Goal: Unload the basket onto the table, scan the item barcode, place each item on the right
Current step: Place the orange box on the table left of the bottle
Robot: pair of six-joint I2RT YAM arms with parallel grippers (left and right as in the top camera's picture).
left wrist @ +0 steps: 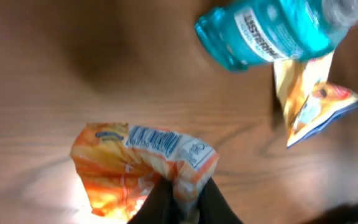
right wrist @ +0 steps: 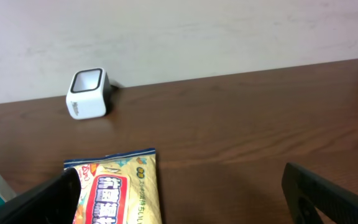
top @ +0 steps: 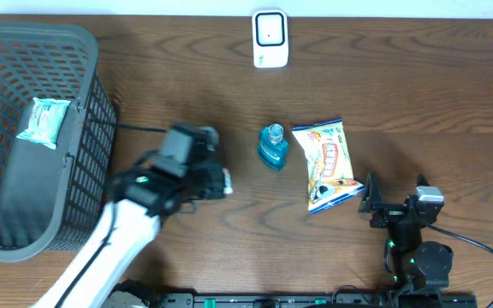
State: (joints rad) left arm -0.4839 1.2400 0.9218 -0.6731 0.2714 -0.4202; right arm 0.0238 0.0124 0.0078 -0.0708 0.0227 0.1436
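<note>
soft, even light from above, with a mild sheen on the desk (top: 383, 94) and faint shadows. the overhead view is sharp apart from the smeared left arm (top: 135, 214). the left wrist view is blurred on the desk; blue bottle (left wrist: 272, 31) looks soft, but the held orange packet (left wrist: 142, 162) is fairly sharp. in the right wrist view the right gripper (right wrist: 179, 199) is dark and out of focus.
</note>
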